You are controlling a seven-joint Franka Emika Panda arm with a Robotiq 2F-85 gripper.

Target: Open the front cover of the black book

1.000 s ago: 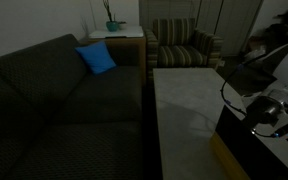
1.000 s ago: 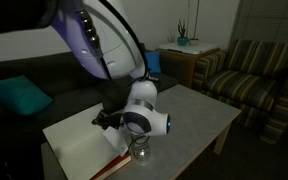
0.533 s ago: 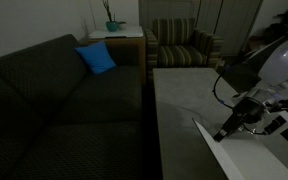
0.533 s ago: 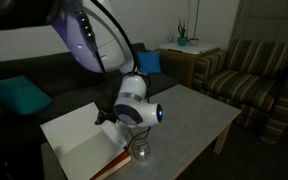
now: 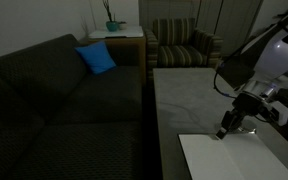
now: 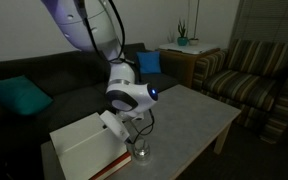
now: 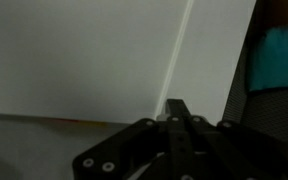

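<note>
The book lies open on the pale table (image 5: 184,95), showing a wide white inside face in both exterior views (image 5: 239,158) (image 6: 82,150). No black cover shows. In the wrist view the white face (image 7: 84,60) fills most of the picture, with a fold line running down it. My gripper (image 5: 227,127) (image 6: 117,124) hangs just above the book's far edge. In the wrist view its fingers (image 7: 179,110) are pressed together with nothing visible between them.
A clear glass (image 6: 141,152) stands on the table right beside the book and under my arm. A dark sofa (image 5: 64,100) with a blue cushion (image 5: 96,58) runs along the table. A striped armchair (image 5: 184,45) stands beyond it.
The book's cover has swung from tilted upright to lying open. My gripper has come down close over its edge.
</note>
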